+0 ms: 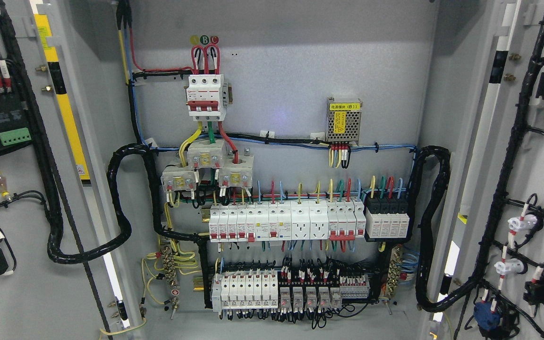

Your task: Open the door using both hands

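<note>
Neither the left arm nor the right arm shows anywhere in the head view: no part of the robot's body enters from the lower left, the lower right or the bottom edge. The left hand and the right hand are both out of the picture, so their pose, and how their fingers stand, cannot be told.
</note>
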